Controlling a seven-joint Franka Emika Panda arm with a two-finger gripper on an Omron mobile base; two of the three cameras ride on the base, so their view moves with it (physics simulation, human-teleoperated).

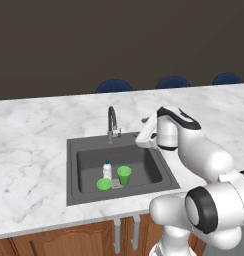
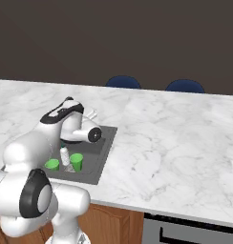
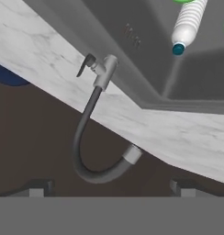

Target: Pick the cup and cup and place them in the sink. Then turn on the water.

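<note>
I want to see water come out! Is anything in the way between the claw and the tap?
Nothing visible is. In the hand view the tap and its small lever sit straight ahead of the claw with open space between. Both cups stand in the sink.

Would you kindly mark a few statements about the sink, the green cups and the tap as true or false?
1. Both bright green tapered cups are inside the dark grey recessed sink. True.
2. The small white bottle with a blue cap stands on the white marble counter. False: it stands in the sink, next to the cups.
3. The gripper is shut on a green cup. False: nothing sits between its fingertips.
4. The hand view shows the dark curved gooseneck tap with its small side lever. True.
5. Water is streaming from the tap. False: no water is visible.
</note>
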